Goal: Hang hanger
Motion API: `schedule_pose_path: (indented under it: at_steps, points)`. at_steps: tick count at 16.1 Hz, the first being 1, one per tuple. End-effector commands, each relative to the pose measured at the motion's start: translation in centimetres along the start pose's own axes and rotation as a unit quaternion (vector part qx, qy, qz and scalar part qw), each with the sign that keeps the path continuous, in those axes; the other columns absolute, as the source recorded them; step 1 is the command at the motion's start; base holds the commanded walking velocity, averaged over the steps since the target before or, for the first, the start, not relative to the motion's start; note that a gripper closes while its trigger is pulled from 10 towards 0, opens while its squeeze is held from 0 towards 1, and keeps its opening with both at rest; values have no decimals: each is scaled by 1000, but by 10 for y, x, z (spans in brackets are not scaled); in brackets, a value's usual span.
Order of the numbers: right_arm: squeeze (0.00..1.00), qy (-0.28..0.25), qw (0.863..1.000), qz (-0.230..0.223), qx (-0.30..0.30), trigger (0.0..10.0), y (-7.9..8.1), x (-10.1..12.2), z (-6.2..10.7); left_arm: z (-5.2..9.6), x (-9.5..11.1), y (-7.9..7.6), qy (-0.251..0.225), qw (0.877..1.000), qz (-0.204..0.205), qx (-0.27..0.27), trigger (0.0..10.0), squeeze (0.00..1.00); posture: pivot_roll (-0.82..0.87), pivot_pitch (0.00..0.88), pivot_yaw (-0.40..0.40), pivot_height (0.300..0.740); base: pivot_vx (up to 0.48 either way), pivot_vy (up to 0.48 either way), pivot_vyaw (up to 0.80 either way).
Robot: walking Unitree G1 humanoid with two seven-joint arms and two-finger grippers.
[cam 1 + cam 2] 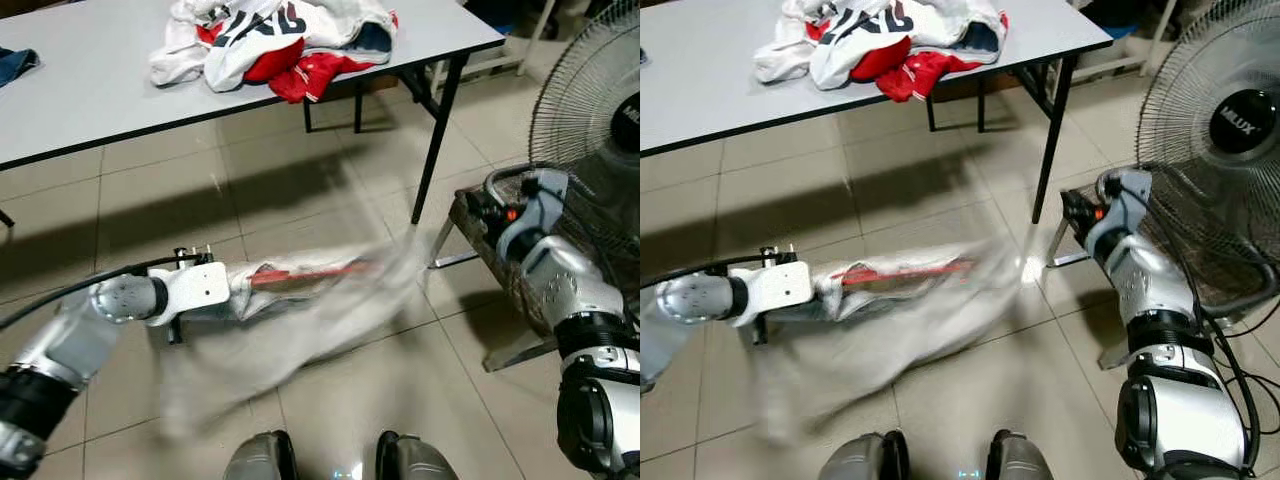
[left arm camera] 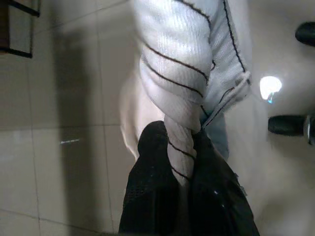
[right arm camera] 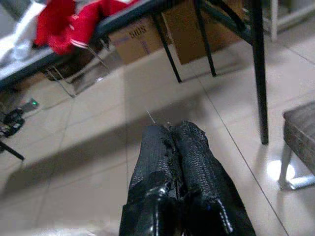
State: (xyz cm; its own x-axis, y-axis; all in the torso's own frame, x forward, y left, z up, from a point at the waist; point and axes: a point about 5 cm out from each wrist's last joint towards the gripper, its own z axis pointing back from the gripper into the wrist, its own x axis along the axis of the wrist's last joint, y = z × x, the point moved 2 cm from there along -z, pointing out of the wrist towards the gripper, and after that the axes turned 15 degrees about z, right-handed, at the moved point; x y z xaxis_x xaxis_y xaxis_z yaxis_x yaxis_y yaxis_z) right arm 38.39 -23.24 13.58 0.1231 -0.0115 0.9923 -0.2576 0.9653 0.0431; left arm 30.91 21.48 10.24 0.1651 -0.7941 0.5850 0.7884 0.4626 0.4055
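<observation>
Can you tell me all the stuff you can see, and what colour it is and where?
white garment: 1, white with thin dark stripes, held above the floor by the left gripper
red hanger: 1, red, inside the garment
table: 1, grey top, black legs, ahead
clothes pile: 1, white, red and dark, on the table
fan: 1, black, on the right
stool: 1, grey seat, beside the fan
cardboard boxes: 2, brown, under the table
left gripper: 1, black, shut on the garment
right gripper: 1, black, shut, holding nothing
</observation>
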Motion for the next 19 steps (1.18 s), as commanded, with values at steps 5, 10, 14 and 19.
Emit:
schedule_pose_path:
  at_steps: [5, 10, 14, 19]
  points:
    - [0, 18, 999, 19, 33, 0, 19, -14, 4, 10, 15, 16, -66, 997, 21, 42, 0, 0, -25, 153, 52, 740, 0, 0, 0]
    - [1000, 5, 999, 28, 33, 10000, 35, -39, 24, 25, 28, 24, -148, 985, 83, 29, 0, 0, -30, 140, 45, 740, 0, 0, 0]
    - [1000, 16, 995, 52, 81, 10000, 74, -69, 45, 24, 36, 23, -232, 949, 212, 37, 0, 0, -28, 126, 52, 740, 0, 0, 0]
    - [1000, -48, 978, 78, 185, 10000, 101, -49, 44, 43, 87, 18, -350, 909, 218, -57, 0, 0, -22, 153, 49, 740, 0, 0, 0]
